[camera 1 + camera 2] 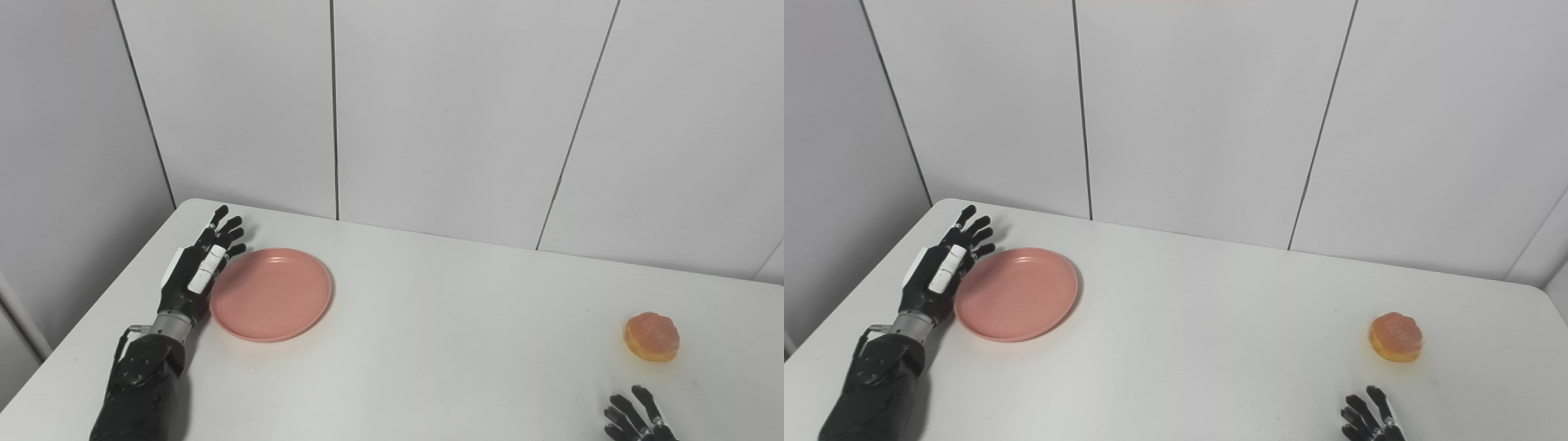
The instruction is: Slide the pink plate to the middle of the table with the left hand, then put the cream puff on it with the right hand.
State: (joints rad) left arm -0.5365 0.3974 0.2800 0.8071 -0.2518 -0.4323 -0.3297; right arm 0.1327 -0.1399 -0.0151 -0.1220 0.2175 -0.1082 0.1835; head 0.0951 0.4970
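Note:
The pink plate (271,293) lies flat on the left part of the white table (441,343). My left hand (197,267) is open, fingers straight, edge-on against the plate's left rim; it also shows in the right eye view (944,267). The cream puff (652,336), orange-brown and round, sits on the table at the right. My right hand (634,416) is open at the bottom right edge, only its spread fingers showing, a little nearer than the cream puff and apart from it.
White wall panels stand close behind the table's far edge. The table's left edge runs just left of my left hand. The table's right corner shows in the right eye view (1543,294).

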